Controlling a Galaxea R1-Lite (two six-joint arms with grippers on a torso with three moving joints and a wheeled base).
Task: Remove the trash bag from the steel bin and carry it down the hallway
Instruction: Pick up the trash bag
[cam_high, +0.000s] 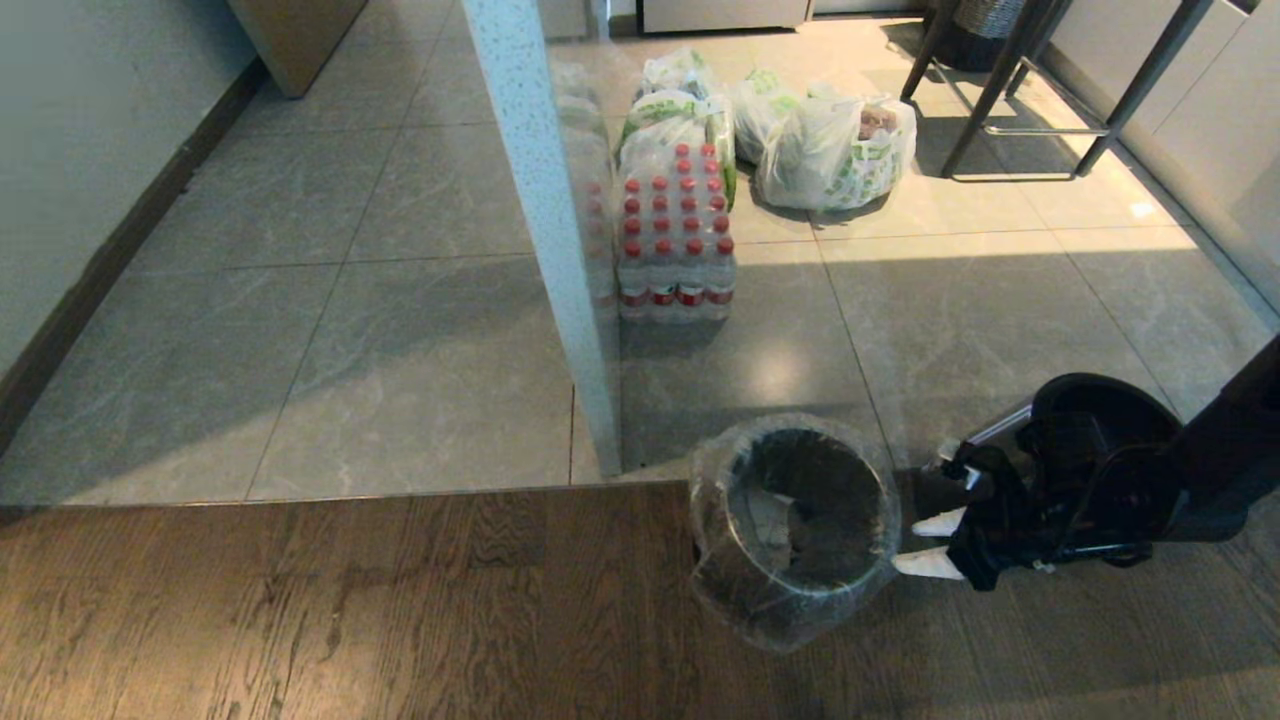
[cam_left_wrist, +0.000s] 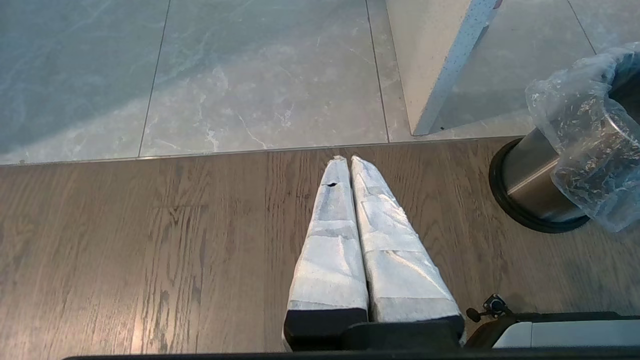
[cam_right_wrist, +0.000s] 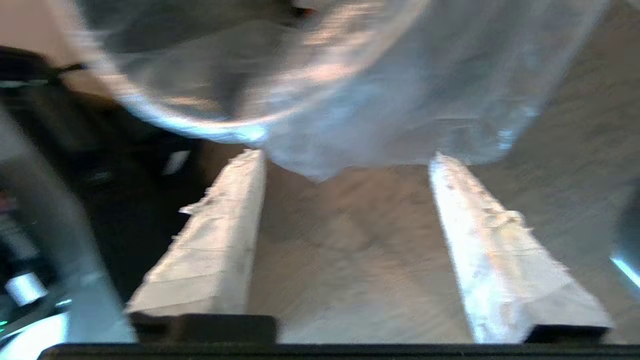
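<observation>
A white speckled panel (cam_high: 540, 230) stands just behind the steel bin (cam_high: 795, 530); a bottle pack (cam_high: 675, 235) and grocery bags (cam_high: 835, 150) lie beyond; the clear crinkled trash bag (cam_high: 715, 480) still lines the bin on the wooden floor (cam_high: 300, 600); the right gripper (cam_high: 925, 543) spreads wide beside it, holding nothing; the left gripper (cam_left_wrist: 345, 160) is closed.

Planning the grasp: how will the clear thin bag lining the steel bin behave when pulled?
The clear crinkly plastic bag looks floppy, probably light. It drapes loosely over the small brushed-steel bin, so it may slip or tear.
</observation>
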